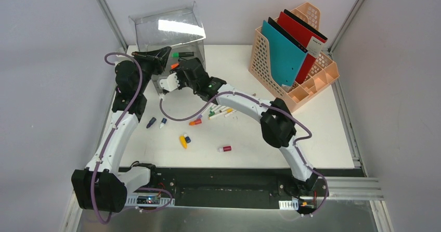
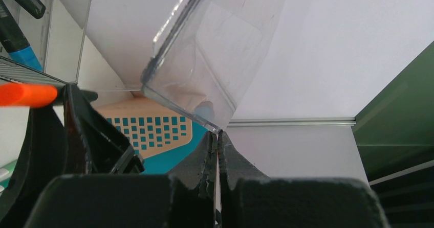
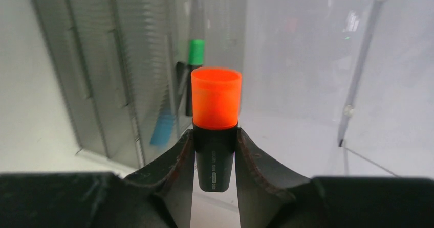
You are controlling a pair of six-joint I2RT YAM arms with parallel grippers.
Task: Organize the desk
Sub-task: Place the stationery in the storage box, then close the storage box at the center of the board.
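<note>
Plan of the counter (image 1: 322, 138): a box (image 1: 171, 26) with stored markers (image 1: 183, 54) inside stands in the far left corner, and a file rack (image 1: 312, 81) holding upright folders (image 1: 283, 52) stands in the far right corner. The left gripper (image 1: 165, 54) is clamped on the edge of the box's raised lid; the right gripper (image 1: 178, 68), just before the box's opening, clasps a held marker (image 3: 215, 110). Loose markers (image 1: 221, 110) lie clustered near the centre, small pieces (image 1: 183, 141) are scattered to their left and toward the near edge, and a rail (image 1: 234, 190) runs along that edge.
</note>
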